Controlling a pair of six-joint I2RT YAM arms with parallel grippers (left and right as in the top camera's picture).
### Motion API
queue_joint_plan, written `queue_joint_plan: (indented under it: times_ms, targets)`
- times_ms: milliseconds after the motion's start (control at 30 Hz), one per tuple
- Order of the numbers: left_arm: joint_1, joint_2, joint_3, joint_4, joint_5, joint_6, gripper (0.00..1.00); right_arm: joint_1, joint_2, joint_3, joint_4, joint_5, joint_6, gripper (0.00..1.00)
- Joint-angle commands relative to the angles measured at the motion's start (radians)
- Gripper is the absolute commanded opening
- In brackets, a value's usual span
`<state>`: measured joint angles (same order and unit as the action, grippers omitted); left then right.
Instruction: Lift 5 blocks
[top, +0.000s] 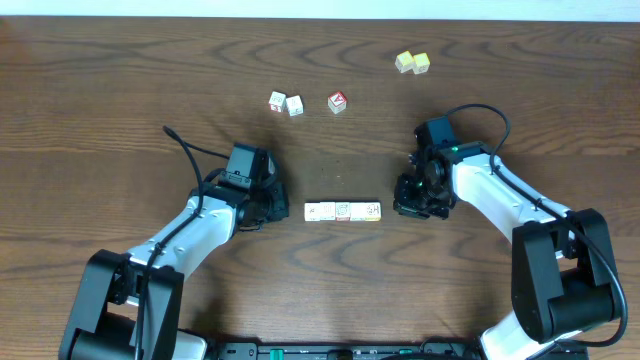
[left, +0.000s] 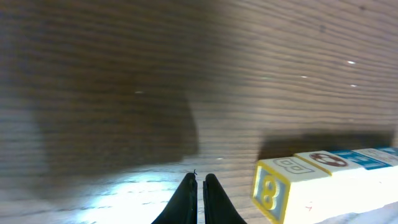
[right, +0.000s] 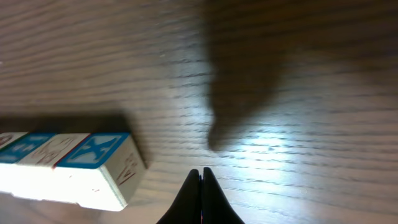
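Noted at mid-bench: five of the blocks (top: 342, 211) butted end to end in a row, flanked by the left gripper (left: 199, 177) just beside its left end and the right gripper (right: 200, 171) just beside its right end, each with fingers pressed together and pinching nothing, probably so as to squeeze the row from both ends and raise it as one bar. Counted two more blocks (top: 277, 101) side by side at far left of centre, well apart from the row, with a red-faced cube (top: 337, 101) near them and two touching yellow cubes (top: 404, 61) farther right. Resting all on a dark wood-grain bench (top: 120, 90), with nothing of the room visible but a pale strip (top: 320, 8) along the far edge.
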<state>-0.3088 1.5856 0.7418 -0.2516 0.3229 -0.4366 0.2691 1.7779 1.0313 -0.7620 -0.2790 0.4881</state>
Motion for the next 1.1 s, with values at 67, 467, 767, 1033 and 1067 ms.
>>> queue_joint_plan:
  times_ms: [67, 467, 767, 1033, 1067]
  targets:
    - [0.011, -0.017, 0.008, -0.047, -0.079, 0.013, 0.07, -0.002, 0.001, 0.015, 0.008, -0.05, -0.089, 0.01]
    - [0.21, -0.021, 0.027, -0.111, 0.197, 0.018, 0.07, -0.1, 0.001, 0.009, -0.015, -0.138, -0.126, 0.01]
    - [0.151, -0.02, 0.019, -0.106, 0.262, 0.013, 0.07, -0.045, 0.001, 0.0, 0.006, -0.137, -0.036, 0.01]
    - [0.085, -0.016, 0.014, -0.038, 0.186, -0.04, 0.07, -0.032, 0.001, -0.002, -0.005, -0.136, 0.006, 0.01]
    - [0.075, -0.016, 0.014, -0.035, 0.164, -0.068, 0.07, -0.032, 0.001, -0.002, -0.005, -0.137, 0.006, 0.01]
